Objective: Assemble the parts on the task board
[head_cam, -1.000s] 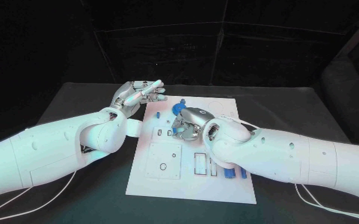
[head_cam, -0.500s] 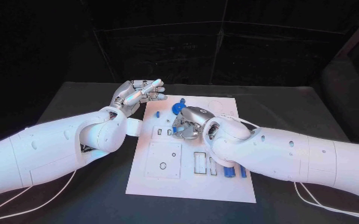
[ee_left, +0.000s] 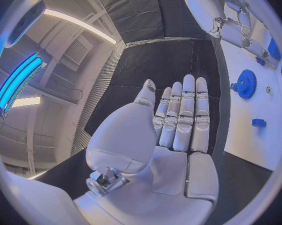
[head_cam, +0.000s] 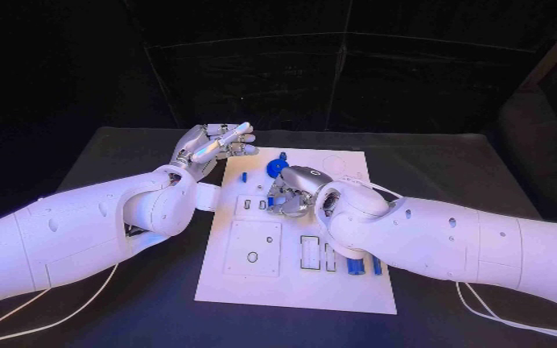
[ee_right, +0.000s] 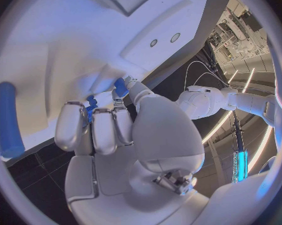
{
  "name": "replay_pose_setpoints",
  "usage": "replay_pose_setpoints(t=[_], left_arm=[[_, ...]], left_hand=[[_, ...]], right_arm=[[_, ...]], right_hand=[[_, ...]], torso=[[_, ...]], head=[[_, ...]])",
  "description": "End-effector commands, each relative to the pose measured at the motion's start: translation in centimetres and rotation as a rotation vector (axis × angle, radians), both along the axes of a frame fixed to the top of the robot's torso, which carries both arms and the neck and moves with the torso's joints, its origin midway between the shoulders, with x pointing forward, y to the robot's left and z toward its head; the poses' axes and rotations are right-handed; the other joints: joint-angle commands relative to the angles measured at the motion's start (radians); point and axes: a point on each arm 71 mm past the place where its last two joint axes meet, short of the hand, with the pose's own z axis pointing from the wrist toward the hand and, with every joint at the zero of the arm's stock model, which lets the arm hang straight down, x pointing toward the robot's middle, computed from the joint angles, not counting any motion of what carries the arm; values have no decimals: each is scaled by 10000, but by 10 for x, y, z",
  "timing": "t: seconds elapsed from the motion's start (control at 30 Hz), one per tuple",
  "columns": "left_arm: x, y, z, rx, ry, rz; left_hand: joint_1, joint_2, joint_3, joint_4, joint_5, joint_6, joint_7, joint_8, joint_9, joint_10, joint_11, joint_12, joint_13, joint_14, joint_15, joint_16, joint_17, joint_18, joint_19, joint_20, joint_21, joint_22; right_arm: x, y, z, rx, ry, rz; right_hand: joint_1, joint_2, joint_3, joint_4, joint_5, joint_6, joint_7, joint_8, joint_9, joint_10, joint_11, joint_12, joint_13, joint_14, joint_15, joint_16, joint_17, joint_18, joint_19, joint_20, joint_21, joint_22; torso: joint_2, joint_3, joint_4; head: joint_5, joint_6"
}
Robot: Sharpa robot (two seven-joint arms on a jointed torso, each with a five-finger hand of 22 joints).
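The white task board (head_cam: 270, 279) lies in the middle of the black table. My right hand (head_cam: 295, 191) is low over the board's middle with its fingers curled. It pinches a small blue part (ee_right: 120, 88) above the board (ee_right: 60, 50). A blue gear (head_cam: 276, 167) stands just beyond that hand, also seen as the gear (ee_left: 246, 83) from the left wrist. A little blue piece (head_cam: 245, 176) lies near the board's left edge. My left hand (head_cam: 213, 146) hovers off the board's far left corner, fingers straight and holding nothing.
Blue pegs (head_cam: 355, 266) stand in slots near the board's front right, beside rectangular cut-outs (head_cam: 310, 251). A blue cylinder (ee_right: 8, 120) lies on the board near my right hand. Black table (head_cam: 128, 155) surrounds the board.
The left hand's fingers have stayed as they were. The right hand has stayed in place over the board's middle.
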Motion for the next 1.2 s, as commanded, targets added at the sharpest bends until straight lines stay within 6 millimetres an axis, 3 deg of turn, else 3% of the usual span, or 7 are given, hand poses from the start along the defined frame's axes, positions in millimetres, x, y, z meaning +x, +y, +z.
replay_pose_setpoints(t=[0.03,0.6,1.2], left_arm=[[0,-1,2,-25,-174,-69],[0,-1,2,-39,-156,-111],[0,-2,2,-57,-108,-186]], left_hand=[[58,51,-47,-1,10,50,24,-50,-6,28,49,-34,-11,-34,14,-44,10,60,-78,-7,-58,-9],[58,49,-54,-2,9,43,36,-60,-8,20,58,-49,-13,-40,20,-54,14,60,-85,-2,-63,-11],[45,47,-68,5,7,32,52,-73,-9,13,72,-69,-16,-42,28,-67,20,60,-91,4,-69,-14]], right_arm=[[-1,-1,-5,-337,195,3],[0,-2,-3,-141,2,-301],[-1,-2,3,434,-449,-390]], right_hand=[[-30,-120,-46,-1,-8,-118,28,-71,-19,-89,4,-73,300,304,83,-67,-30,-93,-12,54,-40,-14],[-306,-394,-263,130,47,-447,117,-229,-13,-157,96,-150,229,283,166,-119,-130,-83,-28,139,-77,-66],[-591,-724,-1425,699,-364,-1409,283,-250,-17,-383,255,-399,-20,243,294,-237,-344,-75,-37,258,-134,-132]], torso=[[3,0,3],[3,-3,2],[3,0,2]], head=[[-11,-2],[-13,-36],[-3,-56]])
